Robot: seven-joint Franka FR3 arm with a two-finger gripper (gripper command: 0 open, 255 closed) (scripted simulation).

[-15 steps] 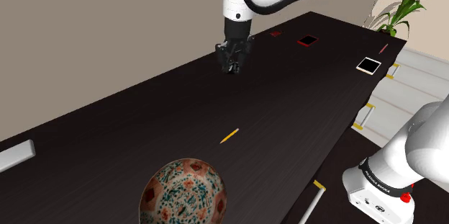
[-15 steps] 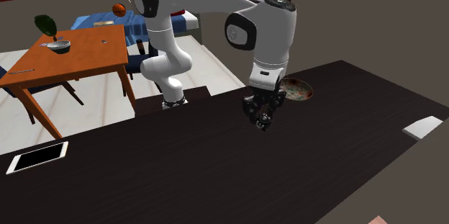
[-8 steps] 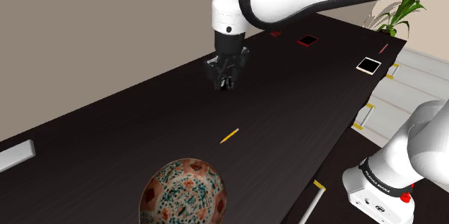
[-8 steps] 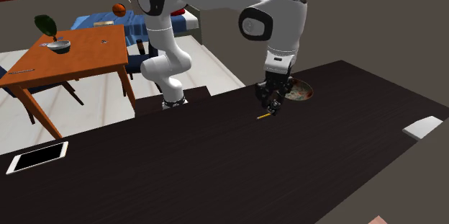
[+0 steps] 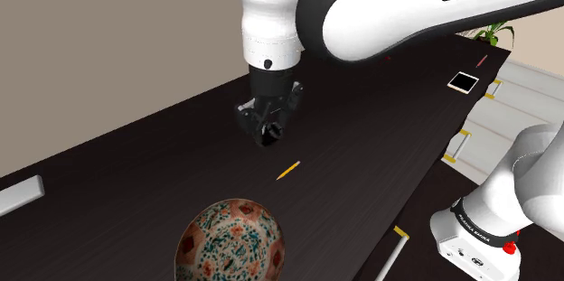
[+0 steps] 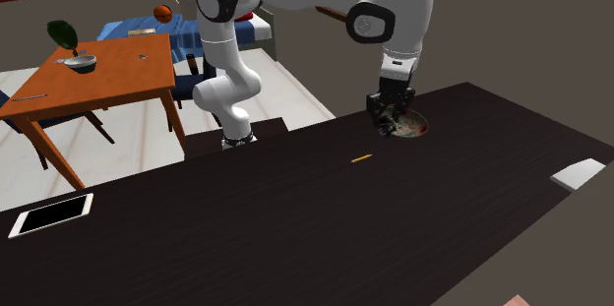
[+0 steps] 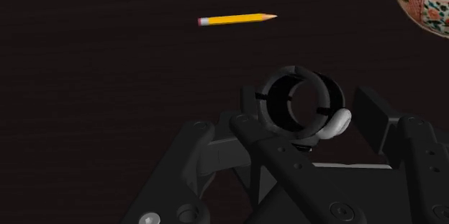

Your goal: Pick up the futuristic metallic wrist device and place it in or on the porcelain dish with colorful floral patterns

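The shoulder view's bottom edge cuts off the dish (image 5: pixel 230 243). The gripper (image 6: pixel 388 127) hides part of it in the second exterior view. Fingers (image 7: pixel 374 114) partly hide the wristband (image 7: pixel 272 100).

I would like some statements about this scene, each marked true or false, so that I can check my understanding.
1. The pincer clasps the wrist device. True.
2. The wrist device lies in the dish. False: it is between the pincer's fingers, apart from the dish.
3. A yellow pencil lies on the dark table. True.
4. The dish is plain white. False: it bears red and green floral patterns.
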